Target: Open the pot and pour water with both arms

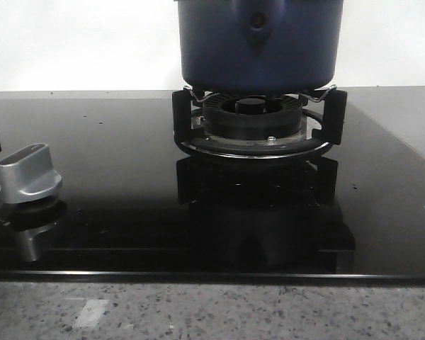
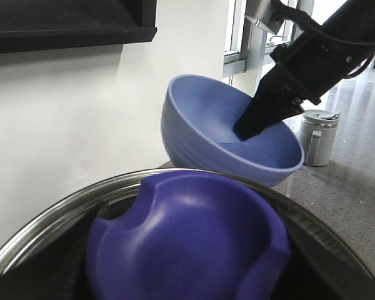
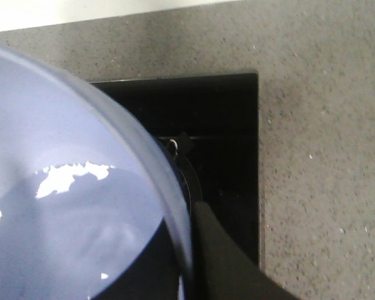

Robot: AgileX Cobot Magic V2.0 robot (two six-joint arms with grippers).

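Note:
The dark navy-blue pot (image 1: 258,42) stands on the gas burner (image 1: 253,120); its top is cut off by the frame. In the left wrist view a steel-rimmed lid (image 2: 50,215) with a purple-blue knob (image 2: 187,244) fills the space at my left gripper, which is shut on it; the fingers are hidden. My right gripper (image 2: 262,115) is shut on the rim of a light blue bowl (image 2: 206,131), one finger inside. The bowl (image 3: 62,212) holds water and hangs tilted over the black hob (image 3: 225,125), with one finger (image 3: 225,256) outside the rim.
A silver stove knob (image 1: 28,173) sits on the hob's left side. A metal canister (image 2: 319,137) stands on the speckled grey counter (image 3: 325,156). A white wall lies behind the stove.

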